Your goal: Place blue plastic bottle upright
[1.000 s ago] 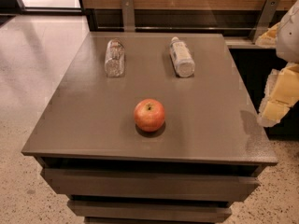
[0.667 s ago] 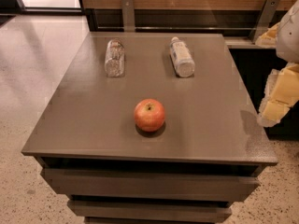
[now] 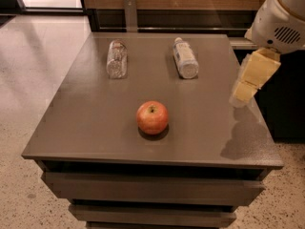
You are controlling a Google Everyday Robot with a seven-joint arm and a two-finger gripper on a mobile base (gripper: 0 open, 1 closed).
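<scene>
My bottle (image 3: 185,58) lies on its side beyond the apple (image 3: 152,117) and a little right, cap pointing away, so it needs gripping before tipping upright. The gripper (image 3: 244,92) hangs well right of the apple; it is open.
</scene>
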